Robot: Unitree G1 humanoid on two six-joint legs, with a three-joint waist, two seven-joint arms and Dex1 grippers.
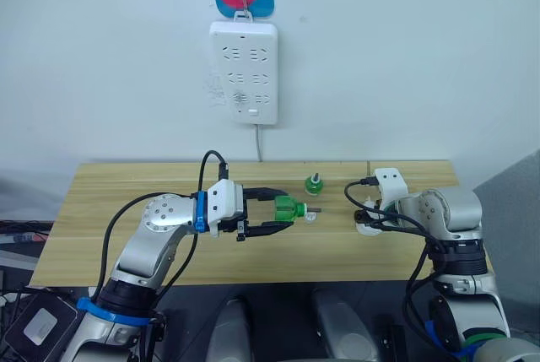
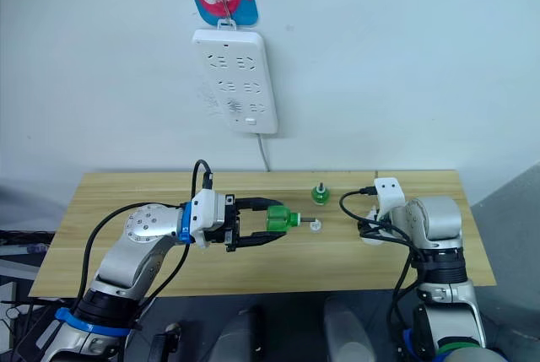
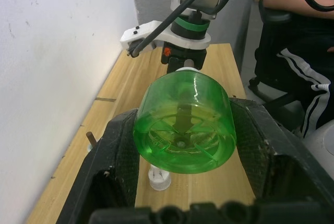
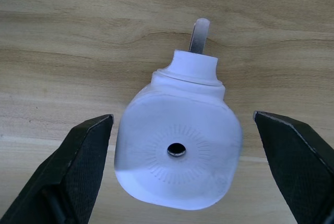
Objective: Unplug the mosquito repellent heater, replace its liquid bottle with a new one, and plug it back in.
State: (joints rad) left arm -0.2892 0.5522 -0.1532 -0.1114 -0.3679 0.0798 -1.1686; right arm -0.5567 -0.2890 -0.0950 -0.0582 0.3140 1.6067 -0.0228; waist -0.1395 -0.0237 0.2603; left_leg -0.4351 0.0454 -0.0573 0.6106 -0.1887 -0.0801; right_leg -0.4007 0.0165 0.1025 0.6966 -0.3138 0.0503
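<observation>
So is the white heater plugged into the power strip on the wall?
No, the heater lies on the table between the open right gripper fingers.

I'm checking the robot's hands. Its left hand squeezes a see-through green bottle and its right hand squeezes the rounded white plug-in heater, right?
Not quite. The right gripper is open around the rounded white plastic heater, not touching it, in the right wrist view. The left gripper does squeeze the translucent green bottle.

No readable text, label or number shows anywhere.
</observation>
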